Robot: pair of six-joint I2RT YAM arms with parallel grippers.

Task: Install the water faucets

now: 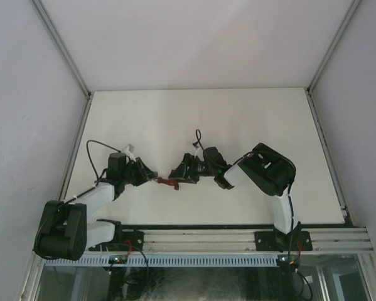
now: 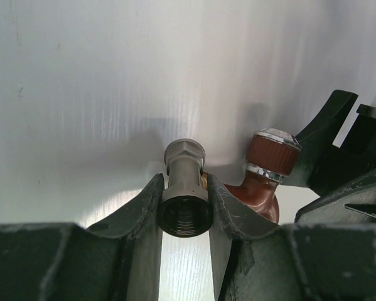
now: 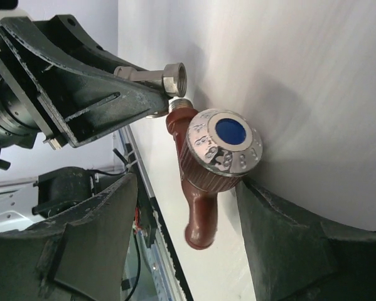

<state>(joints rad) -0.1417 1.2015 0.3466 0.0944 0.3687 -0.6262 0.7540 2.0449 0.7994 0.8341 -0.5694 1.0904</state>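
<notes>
Tap body [image 3: 200, 213], dark red-brown with a silver-rimmed knob [image 3: 228, 141] that has a blue centre, sits low between the two grippers. It is in the near half of the white table [image 1: 238, 119], a little left of the middle.

The right gripper [image 3: 189, 182] has its fingers spread wide to either side of the tap. A clear gap shows between one finger [image 3: 93, 238] and the body. The other finger's tip lies right under the knob, and contact there cannot be told. Whether the tap rests on the table or hangs free cannot be told either.

The left gripper [image 2: 184, 182] is closed on the grey metal fitting [image 2: 185, 188], pinching its barrel between both fingers. The fitting's threaded open end faces the wrist camera and its hexagonal end points away. The tap's threaded stub [image 3: 182, 105] lies just beside that hexagonal end, not inside it.

From the grippers a wide stretch of white table runs to the far edge and to both side edges, where the enclosure walls [image 1: 24, 94] rise. Behind the grippers the aluminium rail [image 1: 238, 241] runs along the near edge.
</notes>
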